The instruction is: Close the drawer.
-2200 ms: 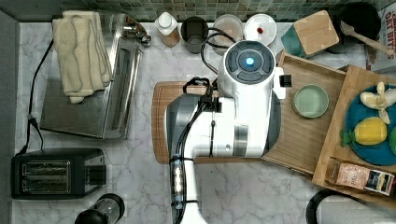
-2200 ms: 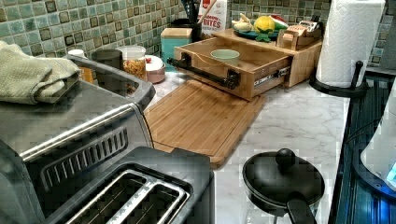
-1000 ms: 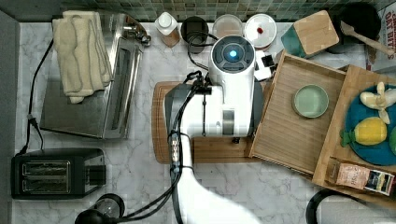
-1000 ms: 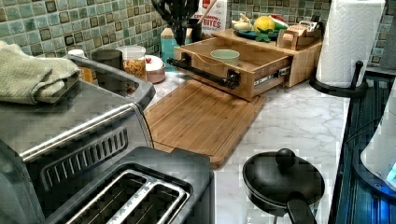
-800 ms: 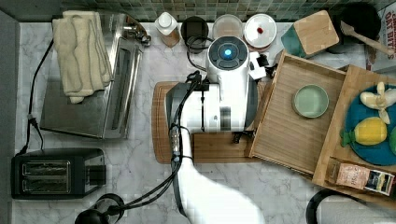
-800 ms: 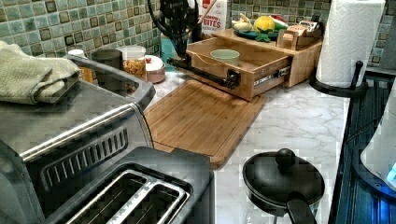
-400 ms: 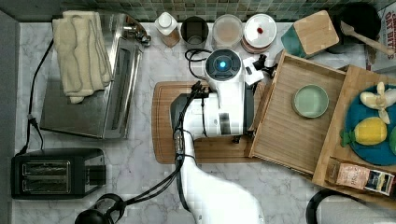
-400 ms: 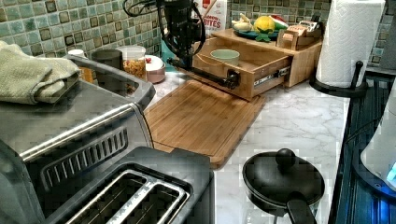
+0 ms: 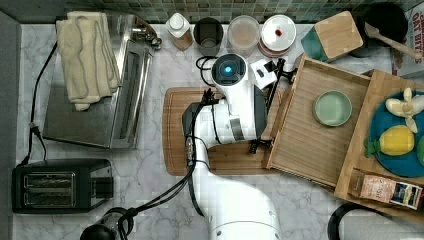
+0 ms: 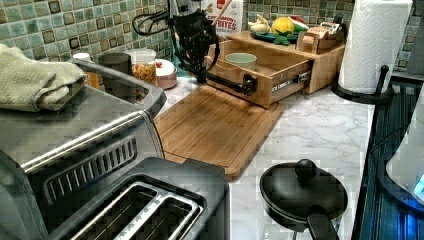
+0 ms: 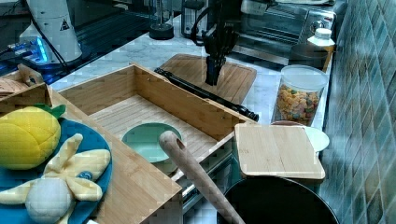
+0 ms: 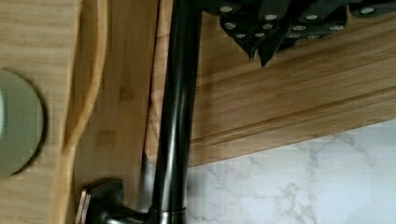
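1. Bamboo all around me: the drawer point(image 9: 305, 135) stands pulled wide out of its cabinet. Its front wall hangs over the edge of the cutting board point(image 9: 175, 130).
2. My gripper point(image 11: 212, 77) hangs point-down over that board, on the outer side of the drawer's black bar handle point(image 11: 201, 92).
3. Fingers clenched together, nothing between them. I judge that's deliberate: this is a shove, not a grab, and a closed tip makes a firm bumper.
4. Wrist view confirms it: my tips point(image 12: 261, 53) sit just beside the handle point(image 12: 175, 116), the drawer front point(image 12: 116, 93) on its far side. Touching or a hair apart? I cannot tell.
5. I'm lined up near the handle's middle, not its end toward the jars. A push from here shouldn't skew the drawer on its rails.
6. Why this side? The drawer has to travel away from the board, under the shelf top point(image 9: 370, 100) that bears the blue plate point(image 9: 400, 165).
7. Cargo check: a pale green bowl point(image 9: 332, 107) sits loose on the drawer floor, well back from the front wall. It rides low, so I expect it to clear the shelf.
8. Neighbours: a cereal jar point(image 11: 299, 100) and a teal box with a wooden lid point(image 11: 275, 149) stand close by the drawer's side toward the tiled wall. They sit beside the path, not in it.
9. Nothing lies between the drawer's back and its slot that I can see.
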Available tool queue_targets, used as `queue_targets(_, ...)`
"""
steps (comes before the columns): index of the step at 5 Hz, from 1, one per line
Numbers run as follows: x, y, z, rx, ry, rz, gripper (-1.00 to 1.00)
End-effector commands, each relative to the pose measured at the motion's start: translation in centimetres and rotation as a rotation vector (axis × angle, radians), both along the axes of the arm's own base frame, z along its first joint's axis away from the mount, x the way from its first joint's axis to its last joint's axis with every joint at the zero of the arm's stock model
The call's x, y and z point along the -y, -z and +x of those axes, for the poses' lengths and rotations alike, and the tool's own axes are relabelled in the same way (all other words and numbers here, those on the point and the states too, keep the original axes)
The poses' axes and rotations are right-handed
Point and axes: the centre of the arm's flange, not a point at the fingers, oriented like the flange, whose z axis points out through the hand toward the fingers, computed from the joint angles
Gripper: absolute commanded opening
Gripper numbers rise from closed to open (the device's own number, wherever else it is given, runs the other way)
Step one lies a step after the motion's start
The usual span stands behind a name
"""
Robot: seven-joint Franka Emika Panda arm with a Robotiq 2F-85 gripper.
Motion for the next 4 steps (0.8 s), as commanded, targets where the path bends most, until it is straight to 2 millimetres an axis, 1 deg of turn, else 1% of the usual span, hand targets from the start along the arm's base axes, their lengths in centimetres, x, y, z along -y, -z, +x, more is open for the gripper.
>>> queue_targets(1,1.6,-1.2,1.3,0.069,-0.049,-0.030,-1.00)
queue_targets(2,2.3,-1.2,0.8,0.083,-0.066,-0.018,-1.00)
queue_targets(4,5.8,-0.8,-0.3,0.064,-0.088,0.015,-1.00)
